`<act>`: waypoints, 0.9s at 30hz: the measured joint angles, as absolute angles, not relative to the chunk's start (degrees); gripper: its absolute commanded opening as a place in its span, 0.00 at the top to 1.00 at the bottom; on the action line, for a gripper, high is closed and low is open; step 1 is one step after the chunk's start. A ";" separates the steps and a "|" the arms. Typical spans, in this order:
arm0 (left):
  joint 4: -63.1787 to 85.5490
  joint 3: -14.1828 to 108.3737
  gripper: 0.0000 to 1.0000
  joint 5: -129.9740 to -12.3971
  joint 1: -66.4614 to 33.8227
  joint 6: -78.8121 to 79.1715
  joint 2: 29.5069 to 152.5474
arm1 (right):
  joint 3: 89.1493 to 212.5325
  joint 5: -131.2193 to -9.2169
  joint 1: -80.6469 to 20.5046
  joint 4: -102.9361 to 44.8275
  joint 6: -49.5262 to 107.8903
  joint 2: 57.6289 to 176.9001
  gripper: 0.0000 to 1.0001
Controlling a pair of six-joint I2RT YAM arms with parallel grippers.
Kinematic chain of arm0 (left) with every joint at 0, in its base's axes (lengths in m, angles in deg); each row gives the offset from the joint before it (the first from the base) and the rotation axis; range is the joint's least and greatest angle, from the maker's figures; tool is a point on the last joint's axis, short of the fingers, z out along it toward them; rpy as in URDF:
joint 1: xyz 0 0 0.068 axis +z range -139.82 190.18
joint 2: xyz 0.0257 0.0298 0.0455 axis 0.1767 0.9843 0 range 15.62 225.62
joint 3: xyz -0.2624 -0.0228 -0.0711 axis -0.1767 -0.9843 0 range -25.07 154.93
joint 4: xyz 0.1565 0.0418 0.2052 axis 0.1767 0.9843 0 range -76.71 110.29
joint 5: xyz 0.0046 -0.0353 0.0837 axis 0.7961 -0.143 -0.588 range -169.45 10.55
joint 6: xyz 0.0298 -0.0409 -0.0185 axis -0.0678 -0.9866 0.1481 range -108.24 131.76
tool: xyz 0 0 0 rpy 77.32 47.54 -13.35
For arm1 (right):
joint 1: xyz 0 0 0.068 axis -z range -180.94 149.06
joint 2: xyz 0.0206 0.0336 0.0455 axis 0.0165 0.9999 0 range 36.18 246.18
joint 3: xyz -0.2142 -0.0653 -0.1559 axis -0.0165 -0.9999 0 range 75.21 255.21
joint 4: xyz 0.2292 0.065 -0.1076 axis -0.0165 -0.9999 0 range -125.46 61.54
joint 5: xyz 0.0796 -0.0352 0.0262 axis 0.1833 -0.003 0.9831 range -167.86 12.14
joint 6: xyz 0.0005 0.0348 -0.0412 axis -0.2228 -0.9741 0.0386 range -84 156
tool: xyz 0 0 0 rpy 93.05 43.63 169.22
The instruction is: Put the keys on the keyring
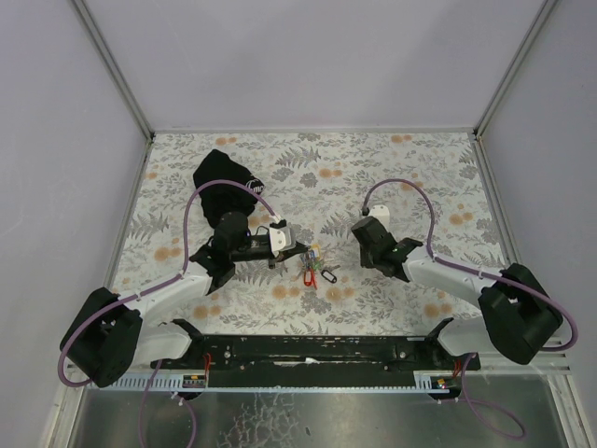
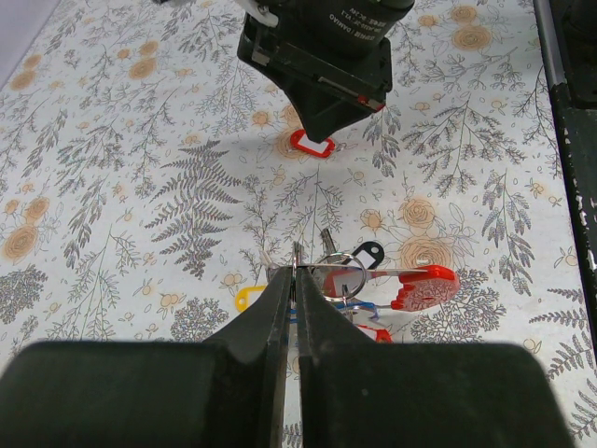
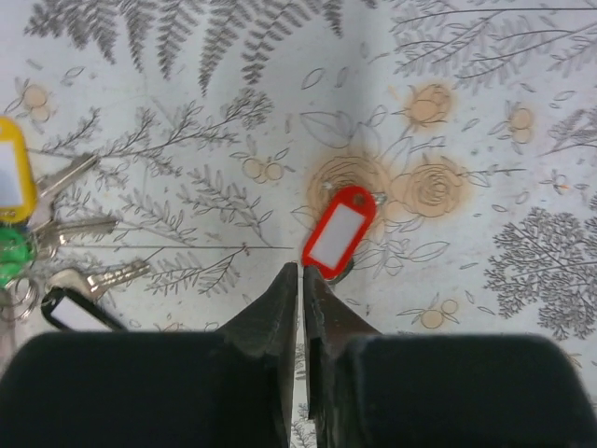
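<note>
The left wrist and top cameras show the left fingers (image 2: 270, 313) clenched on the keyring (image 2: 340, 257) at mid-tabletop. The right wrist camera shows three keys (image 3: 84, 229) with a yellow tag (image 3: 14, 182), a green tag (image 3: 11, 252) and a black tag (image 3: 79, 313). The right fingers (image 3: 270, 308) are shut just beside one loose red tag (image 3: 339, 231); whether they pinch it cannot be told. From above, a floral tabletop (image 1: 420, 168), white walls (image 1: 308, 56) and one black pouch (image 1: 224, 177).

Red tag (image 3: 339, 233): lying flat on floral cloth (image 3: 485, 112).
Right gripper (image 3: 300, 273): jaws pressed together, tips just beside red tag's near end.
Keys (image 3: 89, 229): left of red tag, apart.
</note>
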State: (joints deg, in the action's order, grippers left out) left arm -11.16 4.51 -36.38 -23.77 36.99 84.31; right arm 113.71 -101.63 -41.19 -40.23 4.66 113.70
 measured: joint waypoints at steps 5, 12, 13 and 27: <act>-11.16 4.51 1.00 -36.38 -23.77 36.97 84.33 | 113.97 -97.83 -41.08 -40.84 7.29 114.53 0.66; -11.22 4.42 1.00 -36.38 -23.77 36.95 84.33 | 117.55 -99.88 -44.73 -46.59 9.52 120.28 0.60; -11.20 4.42 1.00 -36.38 -23.77 36.95 84.33 | 117.99 -100.03 -45.13 -47.09 9.69 121.13 0.61; -11.22 4.40 1.00 -36.40 -23.77 36.93 84.33 | 121.97 -105.23 -45.39 -51.83 9.69 126.40 0.63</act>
